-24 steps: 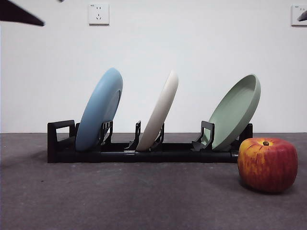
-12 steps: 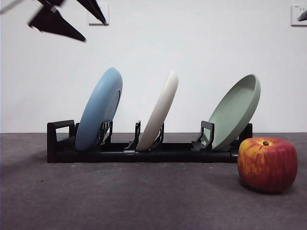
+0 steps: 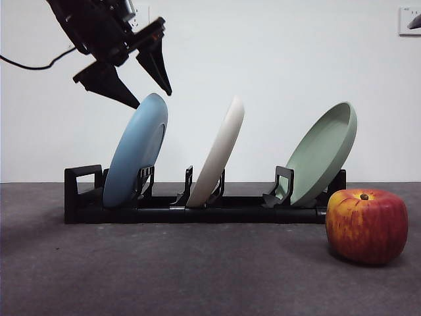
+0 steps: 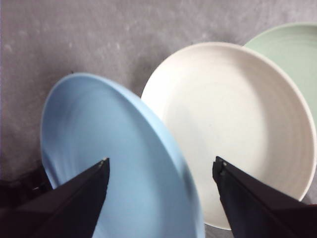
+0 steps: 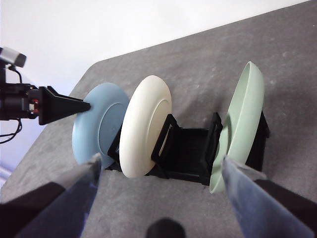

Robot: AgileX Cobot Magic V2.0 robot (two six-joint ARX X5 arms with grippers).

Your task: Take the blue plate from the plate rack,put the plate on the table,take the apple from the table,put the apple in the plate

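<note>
Leaning in the plate rack (image 3: 197, 212), the blue plate (image 3: 136, 153) is straddled at its top edge by the part-open left gripper (image 3: 152, 100). The apple (image 3: 366, 226) is left on the table (image 3: 164, 270).

Plain white wall (image 3: 276, 59) is filling the backdrop; two white outlet plates, one (image 3: 409, 20) at the upper corner, are showing under even light.
</note>
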